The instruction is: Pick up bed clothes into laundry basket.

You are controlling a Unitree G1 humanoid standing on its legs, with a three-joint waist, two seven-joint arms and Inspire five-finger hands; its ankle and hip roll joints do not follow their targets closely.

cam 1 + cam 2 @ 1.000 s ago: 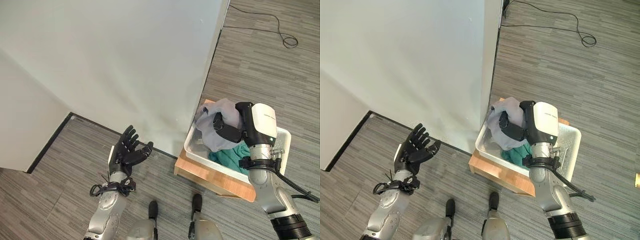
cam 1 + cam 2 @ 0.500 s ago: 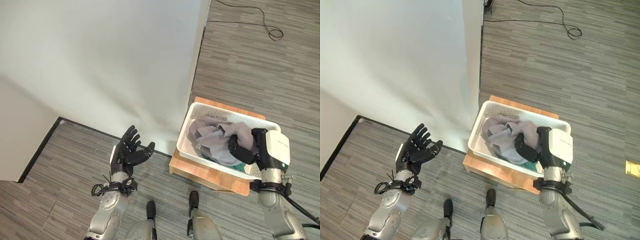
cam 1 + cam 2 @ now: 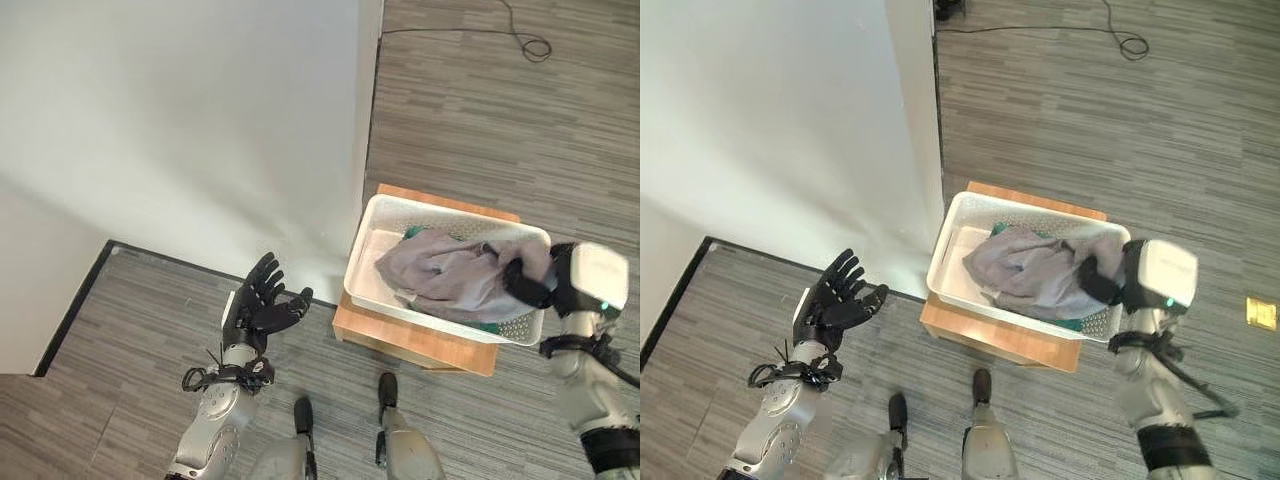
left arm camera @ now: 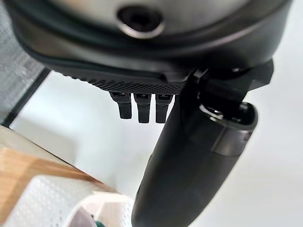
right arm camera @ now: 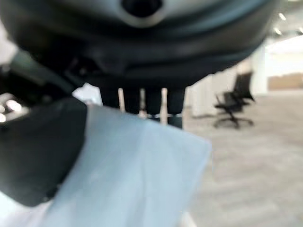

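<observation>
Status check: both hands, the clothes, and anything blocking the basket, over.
Right hand shut on grey garment, which lies in white laundry basket. Left hand open, idle beside the wooden platform. Nothing blocking the basket.

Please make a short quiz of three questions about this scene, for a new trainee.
1. True or false: the right hand grips the grey cloth over the white laundry basket.
2. What does the basket stand on? A) the bare floor B) a low wooden platform C) a chair
3. Fill in: the left hand is ____ and holds nothing.

Key: 1 true; 2 B; 3 open
</observation>
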